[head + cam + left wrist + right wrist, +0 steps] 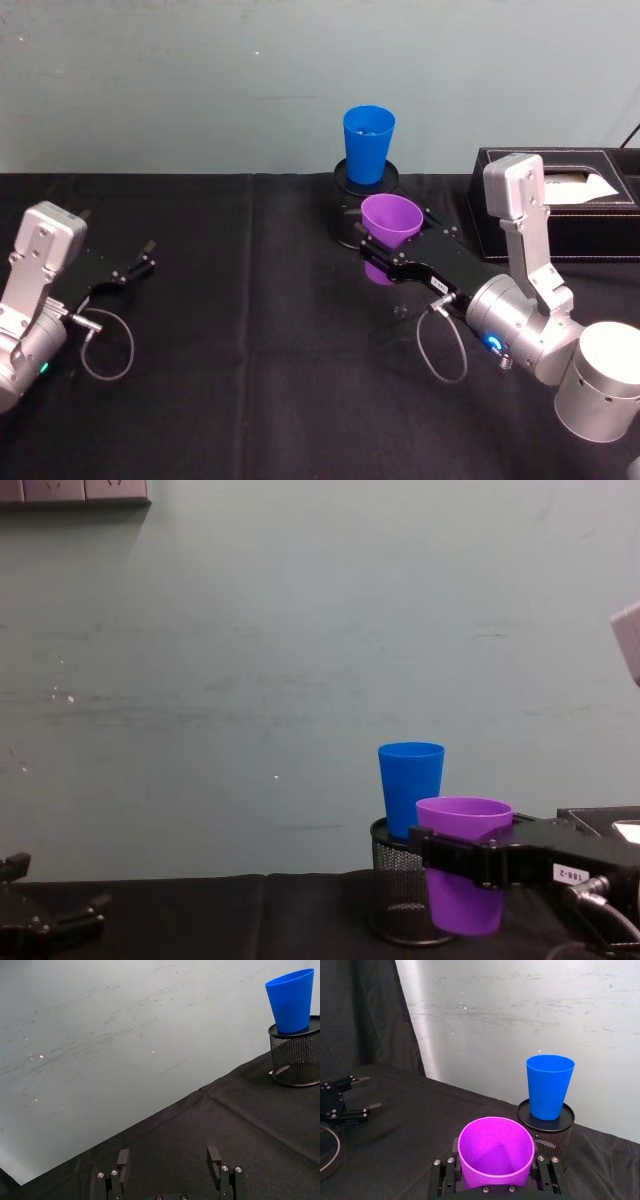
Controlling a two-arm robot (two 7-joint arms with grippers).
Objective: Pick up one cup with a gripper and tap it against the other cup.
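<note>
1. Purple cup (pixel 390 222): upright, long axis vertical, clamped about its middle by the right gripper (pixel 385 260); it appears clear of the table.
2. Blue cup (pixel 367 143): upright on a mesh pen holder (pixel 345 212), just beyond the purple cup and slightly to the robot's left, base higher. The tap probably requires a short forward reach.
3. Left gripper (pixel 143 257): parked well apart, fingers spread, holding nothing.

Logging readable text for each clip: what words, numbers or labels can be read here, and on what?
On the right gripper, holding the purple cup: a white label with a few dark characters, too small to read.
No text seen on the blue cup, the mesh pen holder, the black box or the left gripper, idle on the robot's left.
</note>
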